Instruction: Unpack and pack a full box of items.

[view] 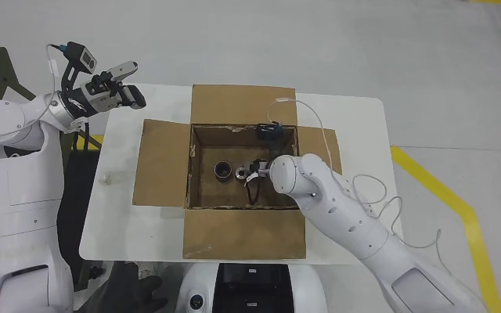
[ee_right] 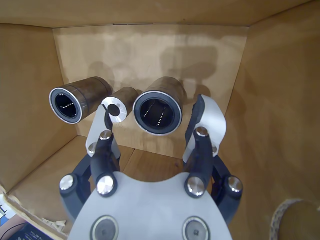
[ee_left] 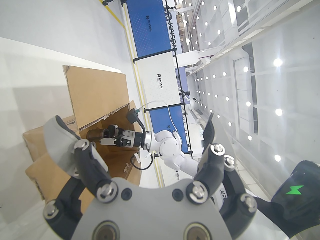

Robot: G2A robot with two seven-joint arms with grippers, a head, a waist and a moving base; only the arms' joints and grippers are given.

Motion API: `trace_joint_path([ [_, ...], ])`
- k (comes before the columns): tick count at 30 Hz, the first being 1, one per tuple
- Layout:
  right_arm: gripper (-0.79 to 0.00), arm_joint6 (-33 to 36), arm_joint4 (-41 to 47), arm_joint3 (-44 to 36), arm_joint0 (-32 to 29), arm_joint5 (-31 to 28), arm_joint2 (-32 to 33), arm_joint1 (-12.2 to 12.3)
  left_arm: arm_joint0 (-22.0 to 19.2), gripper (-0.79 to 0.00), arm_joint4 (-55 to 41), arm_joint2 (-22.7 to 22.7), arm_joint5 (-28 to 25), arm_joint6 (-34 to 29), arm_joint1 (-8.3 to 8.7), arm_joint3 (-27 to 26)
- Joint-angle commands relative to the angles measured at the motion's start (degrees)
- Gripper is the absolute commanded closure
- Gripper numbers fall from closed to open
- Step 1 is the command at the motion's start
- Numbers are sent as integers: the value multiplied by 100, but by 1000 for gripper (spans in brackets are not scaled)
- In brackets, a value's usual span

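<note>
One table [view: 117,203] carries the open cardboard box [view: 243,106], its floor partly hidden from above by your right arm [view: 344,211]. Inside: a large bearing [ee_right: 165,86], a second bearing [ee_right: 85,93], a small sleeve [ee_right: 125,96] between them. Right gripper [view: 252,169] spread open before them; left gripper [view: 131,83] spread, empty, by the table's corner

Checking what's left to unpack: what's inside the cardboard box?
A large hollow cylinder, a second large cylinder, a smaller cylinder between them. The right gripper, open, hides the floor beneath it.
</note>
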Motion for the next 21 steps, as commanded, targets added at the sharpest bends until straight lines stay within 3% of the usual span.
trace_joint_path([
  [1,-643,0,7,74,20,22,-16,-24,0,-785,0,0,0,0,0,0],
  [9,-560,-43,-1,299,84,140,-51,-117,0,-785,0,0,0,0,0,0],
  [17,-554,-52,-11,506,126,209,-92,-202,0,-785,0,0,0,0,0,0],
  [20,-369,-42,-36,530,134,253,-107,-229,0,-785,0,0,0,0,0,0],
  [21,-274,-39,-62,521,135,271,-115,-235,0,-785,0,0,0,0,0,0],
])
